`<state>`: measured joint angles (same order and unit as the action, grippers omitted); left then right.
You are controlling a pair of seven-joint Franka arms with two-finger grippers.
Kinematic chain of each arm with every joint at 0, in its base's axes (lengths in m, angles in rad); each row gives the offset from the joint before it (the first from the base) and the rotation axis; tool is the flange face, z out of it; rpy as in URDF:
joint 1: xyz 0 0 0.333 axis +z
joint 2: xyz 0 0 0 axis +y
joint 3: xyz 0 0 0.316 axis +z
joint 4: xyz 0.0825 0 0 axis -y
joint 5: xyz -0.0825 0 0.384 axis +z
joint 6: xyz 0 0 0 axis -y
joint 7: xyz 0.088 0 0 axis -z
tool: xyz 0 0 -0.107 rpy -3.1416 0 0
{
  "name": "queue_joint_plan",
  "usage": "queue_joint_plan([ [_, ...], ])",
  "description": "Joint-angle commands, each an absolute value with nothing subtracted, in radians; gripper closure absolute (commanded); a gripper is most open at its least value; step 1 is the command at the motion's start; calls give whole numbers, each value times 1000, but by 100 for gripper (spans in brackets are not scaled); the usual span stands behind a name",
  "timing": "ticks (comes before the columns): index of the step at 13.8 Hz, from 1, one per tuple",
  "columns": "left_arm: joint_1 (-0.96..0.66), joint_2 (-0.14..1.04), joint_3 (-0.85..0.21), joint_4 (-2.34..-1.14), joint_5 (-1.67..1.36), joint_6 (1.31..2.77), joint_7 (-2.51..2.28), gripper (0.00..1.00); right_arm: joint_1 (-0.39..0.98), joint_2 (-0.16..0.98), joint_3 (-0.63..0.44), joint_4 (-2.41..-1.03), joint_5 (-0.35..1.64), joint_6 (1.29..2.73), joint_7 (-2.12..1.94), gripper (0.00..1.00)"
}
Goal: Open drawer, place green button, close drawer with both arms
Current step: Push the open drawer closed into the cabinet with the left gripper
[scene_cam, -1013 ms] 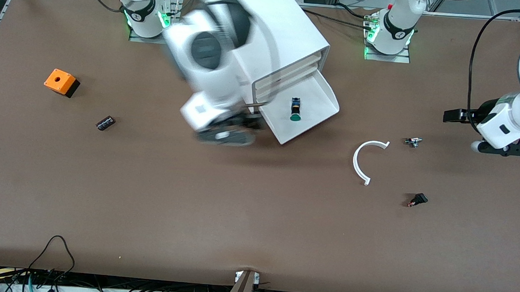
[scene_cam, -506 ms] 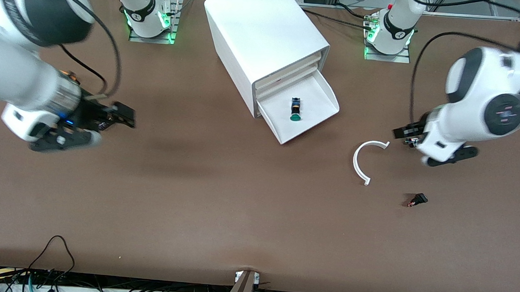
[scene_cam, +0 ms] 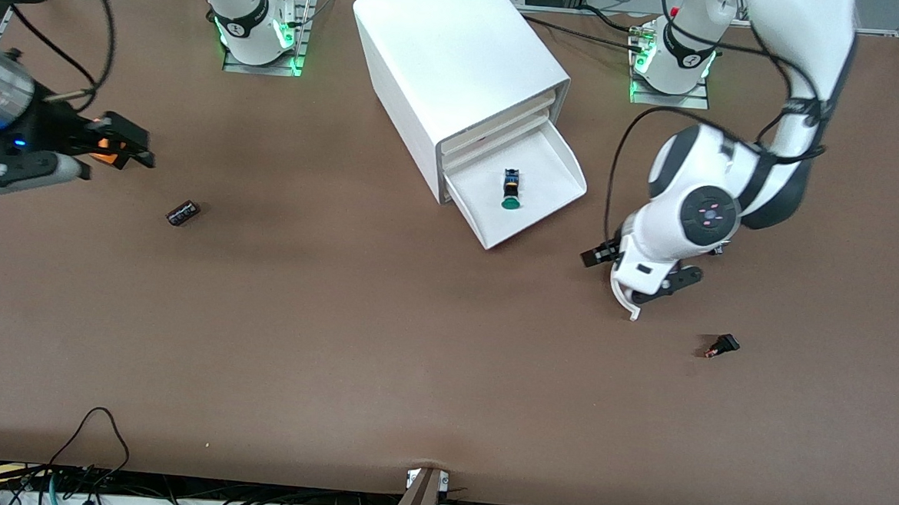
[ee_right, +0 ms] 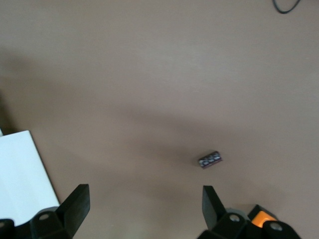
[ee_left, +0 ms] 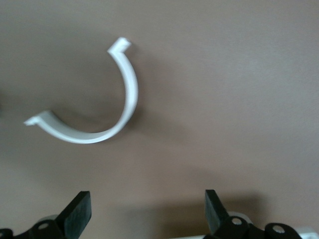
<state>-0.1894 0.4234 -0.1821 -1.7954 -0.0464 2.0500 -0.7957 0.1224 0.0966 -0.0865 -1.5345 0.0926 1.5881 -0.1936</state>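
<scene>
Inside the pulled-out drawer (scene_cam: pixel 547 159) button (scene_cam: pixel 510 189), left gripper (ee_left: pixel 145 211) over white arc (ee_left: pixel 94 112), right gripper (ee_right: pixel 144 209) over orange cube (ee_right: pixel 262 217), fingers spread.

The brown table (scene_cam: pixel 383 341) carries a large white box-shaped cabinet (scene_cam: pixel 452 52), an orange cube (scene_cam: pixel 105 150) and a small black ribbed cylinder (scene_cam: pixel 182 213) toward the right arm's end, and a white plastic curved strip (ee_left: pixel 92 107) and a small black part (scene_cam: pixel 723 345) toward the left arm's end.

Cabinet (scene_cam: pixel 459 61) and drawer (scene_cam: pixel 546 173) were white; button (scene_cam: pixel 510 190) had green cap, black body, blue part. Table (scene_cam: pixel 338 316) brown. Curved clip (ee_left: pixel 94 109) white, ribbed cylinder (scene_cam: pixel 182 213) black, cube (ee_right: pixel 262 218) orange.
</scene>
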Motion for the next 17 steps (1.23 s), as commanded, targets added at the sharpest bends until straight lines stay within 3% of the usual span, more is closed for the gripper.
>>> queue_joint_plan([
  [1, -179, 471, -207, -1807, -63, 2134, -839, 0, 124, 78, -97, -1565, 69, 1612, -238, 0],
  [7, -183, 491, -268, -1956, -66, 2332, -897, 0, 129, 83, -86, -1554, 17, 1625, -230, 0],
  [17, -190, 469, -442, -2023, -66, 2327, -1136, 0, 126, 104, -94, -1509, 18, 1626, -218, 0],
])
